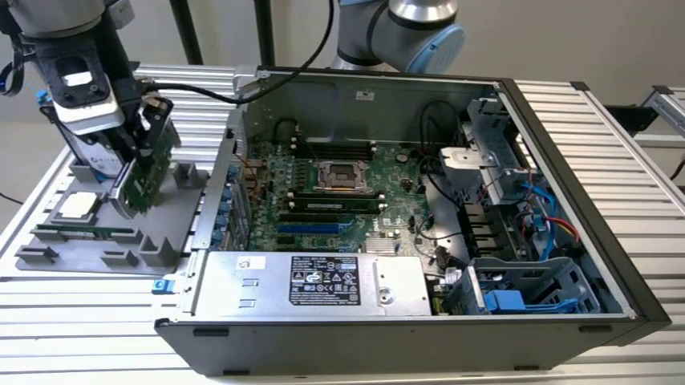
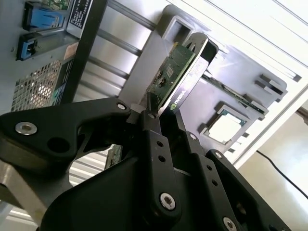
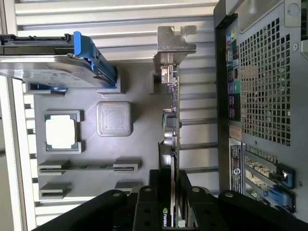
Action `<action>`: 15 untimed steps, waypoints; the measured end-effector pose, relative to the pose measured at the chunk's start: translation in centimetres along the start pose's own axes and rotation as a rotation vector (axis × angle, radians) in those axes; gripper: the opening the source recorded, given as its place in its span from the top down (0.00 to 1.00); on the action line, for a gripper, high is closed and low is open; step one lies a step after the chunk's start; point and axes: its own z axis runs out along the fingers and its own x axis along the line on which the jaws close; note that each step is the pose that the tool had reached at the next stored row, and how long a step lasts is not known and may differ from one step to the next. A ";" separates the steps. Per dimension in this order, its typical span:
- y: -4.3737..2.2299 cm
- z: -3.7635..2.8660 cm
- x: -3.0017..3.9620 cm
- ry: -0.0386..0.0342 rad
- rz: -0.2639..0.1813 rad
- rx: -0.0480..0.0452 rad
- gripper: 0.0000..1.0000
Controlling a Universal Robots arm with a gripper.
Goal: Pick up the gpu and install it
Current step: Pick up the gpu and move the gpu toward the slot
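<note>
The gpu [image 1: 147, 172] is a green card with a black cooler and a silver end bracket. It stands on edge over the grey parts tray [image 1: 64, 257], on the exterior view's left. My gripper [image 1: 141, 132] is shut on the card's upper edge. In both wrist views the black fingers [image 3: 147, 202] clamp the card [image 3: 172, 120] from both faces, with the bracket at the far end above a tray holder in the first. The second wrist view shows the card [image 2: 175, 77] sticking out past the fingers [image 2: 149, 130]. Whether the card still touches the tray, I cannot tell.
The open computer case [image 1: 557, 160] lies to the exterior view's right of the tray, its motherboard [image 1: 332, 192] and blue slots [image 1: 310, 228] exposed. The tray also carries a processor chip [image 3: 61, 131], a memory stick [image 3: 86, 167] and a hard drive with blue rails [image 3: 53, 72]. Case wall [image 3: 260, 96] stands close beside the card.
</note>
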 end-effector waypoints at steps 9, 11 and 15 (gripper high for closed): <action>0.00 -1.01 -0.03 0.0001 0.000 0.0001 1.00; 0.00 -1.21 -0.03 0.0000 0.000 0.0000 1.00; 0.00 -1.64 -0.04 0.0001 0.000 0.0000 1.00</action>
